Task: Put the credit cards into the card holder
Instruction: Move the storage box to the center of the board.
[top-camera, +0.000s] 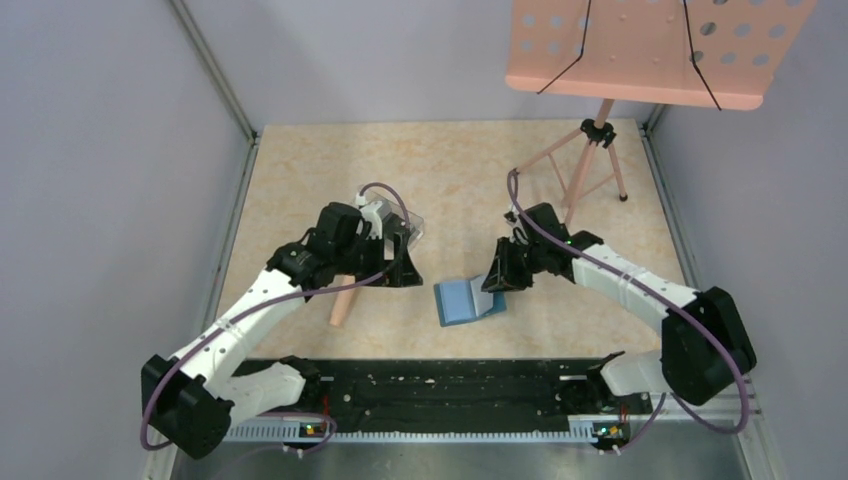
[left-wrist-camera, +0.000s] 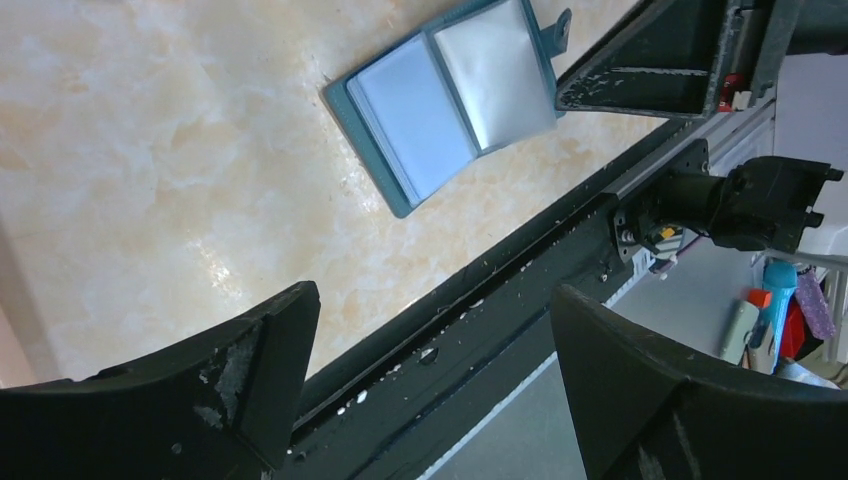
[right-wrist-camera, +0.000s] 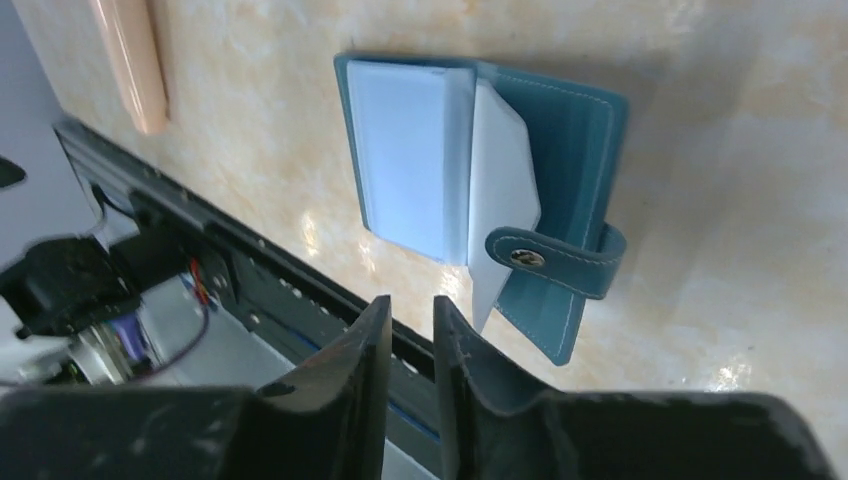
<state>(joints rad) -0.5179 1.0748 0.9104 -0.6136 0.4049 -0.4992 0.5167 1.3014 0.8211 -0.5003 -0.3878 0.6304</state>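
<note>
The beige table (top-camera: 300, 180) fills the booth, and a pink music stand (top-camera: 640, 50) rises at its far right corner. The left gripper (top-camera: 405, 270) hangs left of centre beside a clear box (top-camera: 408, 228), its fingers spread wide and empty. The card holder (top-camera: 468, 301) lies open near the middle of the table's front edge, pale inner faces up. Its long axis runs left to right, slightly tilted. The right gripper (top-camera: 497, 280) sits at its right edge, fingers almost pressed together, with nothing in the thin slit between them. The holder's snap strap (right-wrist-camera: 545, 262) points toward that gripper. A pink stick (top-camera: 341, 301) lies to the left.
</note>
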